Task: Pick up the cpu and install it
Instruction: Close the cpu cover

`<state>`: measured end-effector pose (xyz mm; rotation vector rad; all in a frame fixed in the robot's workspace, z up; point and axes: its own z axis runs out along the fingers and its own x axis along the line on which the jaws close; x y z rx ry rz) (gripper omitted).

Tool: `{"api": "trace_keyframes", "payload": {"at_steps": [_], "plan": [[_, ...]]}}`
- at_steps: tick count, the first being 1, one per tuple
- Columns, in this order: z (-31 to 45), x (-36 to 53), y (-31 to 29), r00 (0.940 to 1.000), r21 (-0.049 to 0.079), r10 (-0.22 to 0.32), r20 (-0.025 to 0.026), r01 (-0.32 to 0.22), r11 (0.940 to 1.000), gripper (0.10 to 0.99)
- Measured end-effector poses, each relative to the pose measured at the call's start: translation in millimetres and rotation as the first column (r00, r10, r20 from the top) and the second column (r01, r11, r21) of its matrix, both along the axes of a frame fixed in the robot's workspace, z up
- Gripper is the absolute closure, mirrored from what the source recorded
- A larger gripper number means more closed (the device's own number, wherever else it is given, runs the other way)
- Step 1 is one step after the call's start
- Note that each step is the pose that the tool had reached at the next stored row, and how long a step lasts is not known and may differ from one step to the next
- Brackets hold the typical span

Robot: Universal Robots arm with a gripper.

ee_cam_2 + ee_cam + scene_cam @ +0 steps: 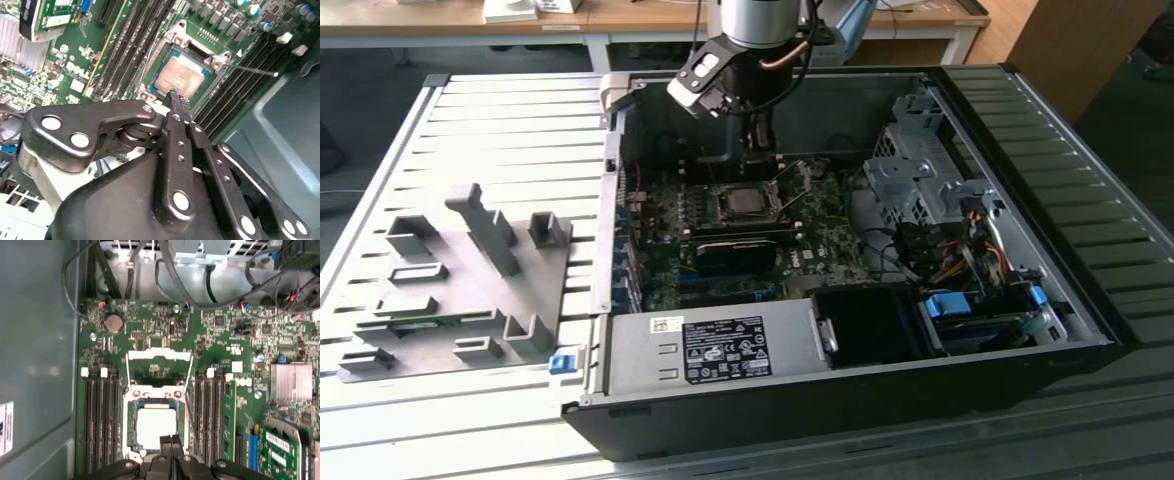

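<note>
The cpu [744, 203] [182, 77] [156, 425], a small square chip with a shiny silver top, lies flat in its socket on the green motherboard [220, 340] inside the open computer case. The socket's metal load plate [159, 359] stands flipped open beside it. My gripper [751, 155] [176, 98] [170, 441] hangs just above the chip's edge. Its two black fingers are pressed together and hold nothing.
Black memory slots [102, 415] flank the socket on both sides. A thin socket lever [250, 67] sticks out near it. A drive cage [921, 175] and cables fill the case's right in the exterior view. A grey fixture plate [454, 270] lies left of the case.
</note>
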<state>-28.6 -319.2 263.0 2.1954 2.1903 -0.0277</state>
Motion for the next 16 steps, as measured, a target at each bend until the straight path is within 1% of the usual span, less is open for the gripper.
{"api": "trace_keyframes", "payload": {"at_steps": [2, 4, 5, 7, 8, 10, 12, 14, 16], "plan": [[0.0, 5.9, 0.0, 1.0, 0.0, 0.0, 0.0, 0.0, 1.0, 0.98], [0.2, 9.4, -0.1, 1.0, 0.0, 0.001, 0.0001, -0.001, 1.0, 0.98], [2.0, 9.7, -0.1, 1.0, 0.0, 0.001, -0.0001, -0.001, 1.0, 0.98], [9.1, 9.7, 0.0, 1.0, 0.0, 0.001, 0.0, -0.001, 1.0, 0.98], [10.8, 9.7, 0.0, 1.0, 0.0, 0.001, 0.0001, -0.001, 1.0, 0.98], [10.9, 10.7, 0.0, 1.0, 0.0, 0.001, 0.0, -0.001, 1.0, 0.98], [10.7, 15.8, 0.0, 1.0, 0.0, 0.003, 0.0001, -0.003, 1.0, 0.98], [10.1, 20.0, 0.0, 0.9999, 0.0, 0.014, 0.0, -0.014, 0.9999, 0.98], [9.3, 21.9, 0.0, 0.9994, 0.0, 0.034, 0.0, -0.034, 0.9994, 0.98]]}}
